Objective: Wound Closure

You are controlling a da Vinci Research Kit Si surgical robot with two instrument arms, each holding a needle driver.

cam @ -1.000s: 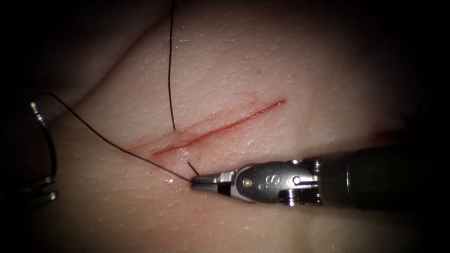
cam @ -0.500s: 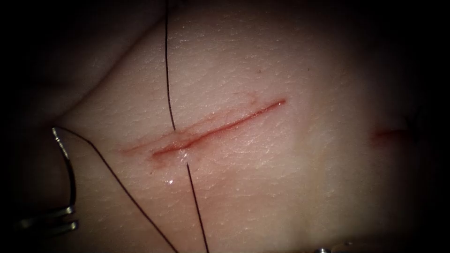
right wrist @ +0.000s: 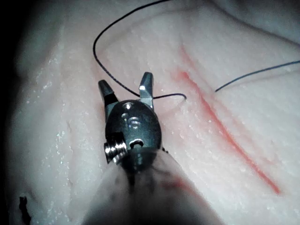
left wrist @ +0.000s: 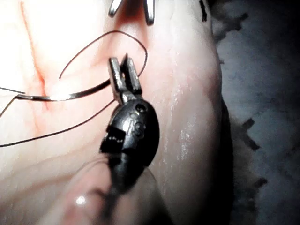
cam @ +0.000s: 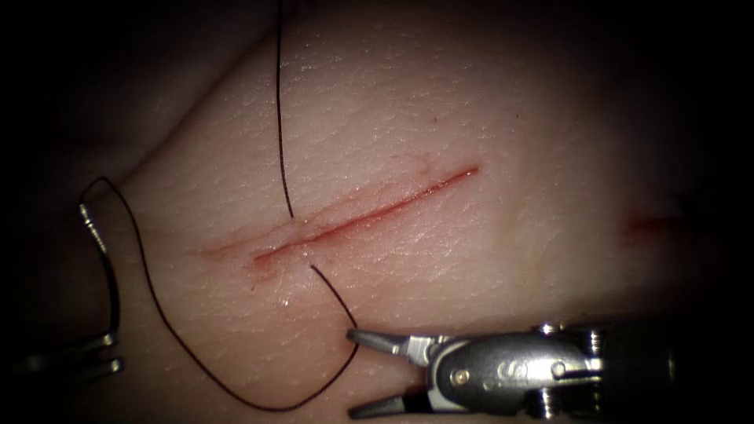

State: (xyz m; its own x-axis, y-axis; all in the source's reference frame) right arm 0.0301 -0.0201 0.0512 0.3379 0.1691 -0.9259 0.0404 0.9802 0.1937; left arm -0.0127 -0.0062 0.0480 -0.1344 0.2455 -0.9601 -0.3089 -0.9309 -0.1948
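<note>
Back beside the thin red cut [cam: 369, 212], the steel right tool [cam: 353, 373] gapes empty; slack dark thread [cam: 196, 361] loops across pale pebbled tissue [cam: 471, 259]. Left tool [cam: 118, 353] clamps the curved steel needle [cam: 106, 267], clear of the tissue.

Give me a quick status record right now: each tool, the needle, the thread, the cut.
left tool: jaws shut on the needle, near one end of its curve
right tool: jaws open, holding nothing, thread beside them
needle: out of the tissue, left of the cut
thread: runs from the needle in a slack loop to the tissue just below the cut; another strand leaves above the cut
cut: open, red fluid along it
tissue: pale, lying under both tools
</note>
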